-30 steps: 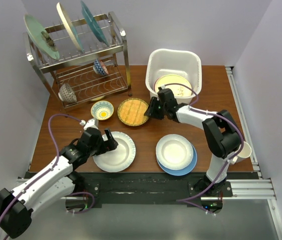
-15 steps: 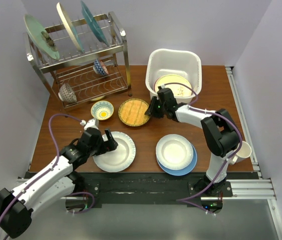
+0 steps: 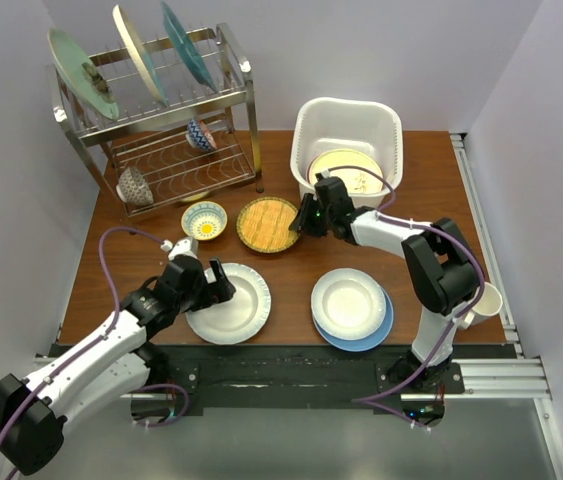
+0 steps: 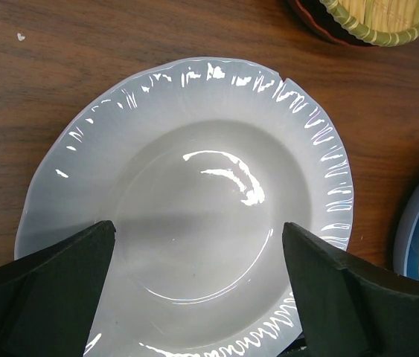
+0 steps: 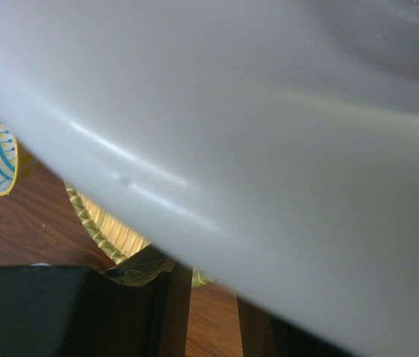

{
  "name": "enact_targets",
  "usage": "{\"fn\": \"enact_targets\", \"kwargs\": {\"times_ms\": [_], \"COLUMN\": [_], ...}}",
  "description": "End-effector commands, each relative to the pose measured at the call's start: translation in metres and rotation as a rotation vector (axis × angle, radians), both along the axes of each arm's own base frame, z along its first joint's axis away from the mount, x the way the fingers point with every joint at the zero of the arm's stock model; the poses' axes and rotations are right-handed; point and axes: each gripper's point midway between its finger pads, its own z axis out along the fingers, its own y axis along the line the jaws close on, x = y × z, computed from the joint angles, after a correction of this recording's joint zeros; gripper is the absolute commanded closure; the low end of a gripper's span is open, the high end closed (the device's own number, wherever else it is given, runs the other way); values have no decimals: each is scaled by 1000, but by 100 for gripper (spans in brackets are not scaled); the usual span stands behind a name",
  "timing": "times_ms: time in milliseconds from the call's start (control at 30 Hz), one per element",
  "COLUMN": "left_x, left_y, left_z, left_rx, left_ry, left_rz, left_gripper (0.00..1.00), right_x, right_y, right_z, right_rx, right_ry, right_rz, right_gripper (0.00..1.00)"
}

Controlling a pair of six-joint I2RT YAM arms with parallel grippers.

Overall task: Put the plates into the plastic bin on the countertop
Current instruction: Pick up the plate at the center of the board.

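Observation:
A white plate (image 3: 233,305) lies at the table's near left; it fills the left wrist view (image 4: 194,149). My left gripper (image 3: 215,287) hovers over its back-left part, open and empty, one finger on each side (image 4: 198,245). My right gripper (image 3: 307,215) sits low between the yellow woven-look plate (image 3: 265,222) and the white plastic bin (image 3: 347,125). Its fingers are apart with bare wood between them (image 5: 210,316). The plate's rim (image 5: 105,230) lies at its left finger, and the bin's wall (image 5: 269,111) looms close above. A cream plate (image 3: 347,170) lies in the bin. A white plate (image 3: 349,300) sits on a blue plate (image 3: 376,337).
The steel wire rack (image 3: 241,95) at the back left holds lime green (image 3: 81,72), cream (image 3: 138,50) and blue (image 3: 188,45) plates, and two bowls below. A small patterned bowl (image 3: 204,220) stands beside the woven plate. A cream cup (image 3: 485,300) sits at the right edge.
My right gripper has edged slightly back toward the bin's near-left corner. The left arm and the plates have not moved.

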Motion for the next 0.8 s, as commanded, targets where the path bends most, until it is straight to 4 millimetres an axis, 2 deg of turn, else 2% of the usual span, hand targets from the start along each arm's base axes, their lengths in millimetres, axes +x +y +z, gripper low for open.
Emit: {"fn": "enact_targets", "kwargs": {"times_ms": [0,167,433,600,767], "left_x": [4,4,3,4,3], "left_y": [-3,-3,-3,-3,-5], "left_z": [5,4,1,0,-3], "left_rx": [-7,-7,-8,-11,-11], "left_ry": [-27,-32,-21,-27,-16], "left_rz": [-16,-15,-20,-16,-25], "left_gripper": [0,0,0,0,1], "right_x": [-23,-25,-30,-31,-34], "right_y": [-18,-21,-27,-30,-34], "right_z": [-25,-15,-22,1,11], "right_rx": [-74,-80,-108,-92,-87], "right_ry": [99,77,101,44,13], "right_rz": [-24,-13,-16,-23,-34], "right_gripper": [68,62,61,60,60]}}
